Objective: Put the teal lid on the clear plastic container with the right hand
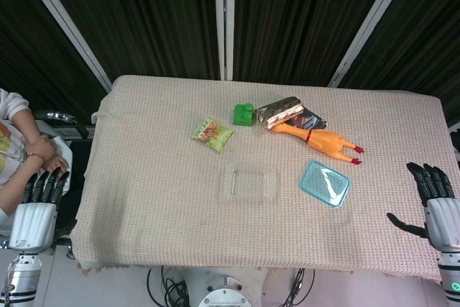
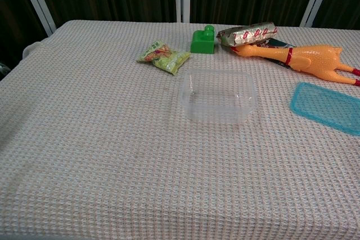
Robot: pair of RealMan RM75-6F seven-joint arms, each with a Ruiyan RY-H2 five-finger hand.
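The teal lid (image 1: pixel 325 183) (image 2: pixel 327 107) lies flat on the tablecloth, right of centre. Just to its left the clear plastic container (image 1: pixel 250 185) (image 2: pixel 217 95) stands upright with nothing in it. My right hand (image 1: pixel 430 205) hovers over the cloth near the table's right edge, empty, fingers spread and thumb pointing toward the lid, a good gap away from it. My left hand (image 1: pixel 42 195) hangs off the table's left edge, fingers extended and holding nothing. Neither hand appears in the chest view.
A rubber chicken (image 1: pixel 320 138) (image 2: pixel 301 57), a foil snack pack (image 1: pixel 278 111) (image 2: pixel 247 33), a green block (image 1: pixel 244 114) (image 2: pixel 203 40) and a green snack bag (image 1: pixel 212 134) (image 2: pixel 163 56) lie behind the container. A person's arm (image 1: pixel 18 145) is at the far left.
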